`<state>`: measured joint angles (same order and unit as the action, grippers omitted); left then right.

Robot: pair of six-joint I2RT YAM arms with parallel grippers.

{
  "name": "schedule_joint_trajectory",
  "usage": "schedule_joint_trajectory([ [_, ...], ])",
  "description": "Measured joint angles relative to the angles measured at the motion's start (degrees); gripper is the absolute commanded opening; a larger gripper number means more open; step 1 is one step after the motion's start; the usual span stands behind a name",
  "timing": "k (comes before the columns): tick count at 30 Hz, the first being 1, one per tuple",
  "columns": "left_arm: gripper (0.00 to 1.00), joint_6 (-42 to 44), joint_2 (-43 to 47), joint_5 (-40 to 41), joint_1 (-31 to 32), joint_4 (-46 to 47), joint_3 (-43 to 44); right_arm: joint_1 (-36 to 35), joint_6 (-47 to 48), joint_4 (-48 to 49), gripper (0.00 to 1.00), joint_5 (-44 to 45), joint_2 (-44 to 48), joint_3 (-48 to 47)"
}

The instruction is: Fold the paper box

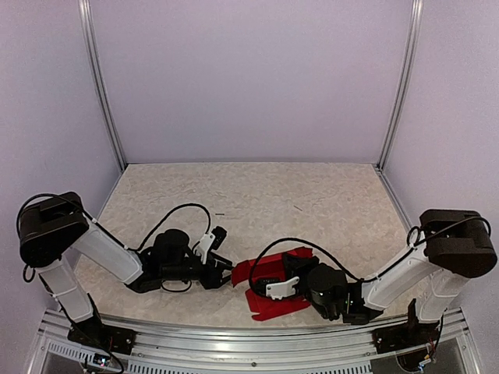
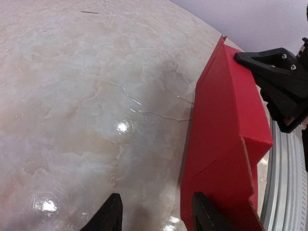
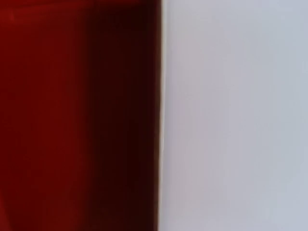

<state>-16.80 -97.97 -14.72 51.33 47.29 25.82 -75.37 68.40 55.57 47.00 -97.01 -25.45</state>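
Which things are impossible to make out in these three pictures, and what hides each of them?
- Right wrist view: the paper box is only a red blur, too close to the camera; no crease or finger shows.
- Top view: on the right gripper, the fingertips are too small and dark to tell from its own body.
- Left wrist view: the left gripper is cut off by the bottom edge; only two fingertips show.

A beige marbled bench (image 1: 312, 195), glossy under the lights, is closed in by pale lilac walls (image 1: 249, 78) behind and at both sides. Metal posts (image 1: 102, 86) stand at its back corners, and a metal rail (image 1: 257, 347) runs along its near edge.
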Motion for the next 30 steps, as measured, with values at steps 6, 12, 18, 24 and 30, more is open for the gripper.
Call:
schedule_joint_trajectory([
  [6, 0.49, 1.2, -0.3, 2.1, 1.4, -3.4, 1.4, -1.1, 1.6, 5.7, 0.0, 2.3, -3.4, 2.3],
  [12, 0.49, 0.6, 1.6, 3.6, 3.0, -5.2, -1.4, -3.0, 3.3, 11.0, 0.0, 4.5, -5.4, 4.4],
  [18, 0.49, 1.0, 2.1, 3.6, 6.6, -6.7, -1.4, -3.8, 4.4, 13.5, 0.0, 5.9, -6.7, 4.7],
  [24, 0.48, 3.7, 1.7, 4.7, 9.4, -8.5, 0.9, -4.1, 4.5, 13.8, 0.0, 6.4, -7.2, 4.8],
  [30, 0.48, 5.9, 0.9, 7.1, 10.1, -8.8, 3.0, -4.1, 4.4, 13.7, 0.0, 6.5, -7.2, 4.8],
])
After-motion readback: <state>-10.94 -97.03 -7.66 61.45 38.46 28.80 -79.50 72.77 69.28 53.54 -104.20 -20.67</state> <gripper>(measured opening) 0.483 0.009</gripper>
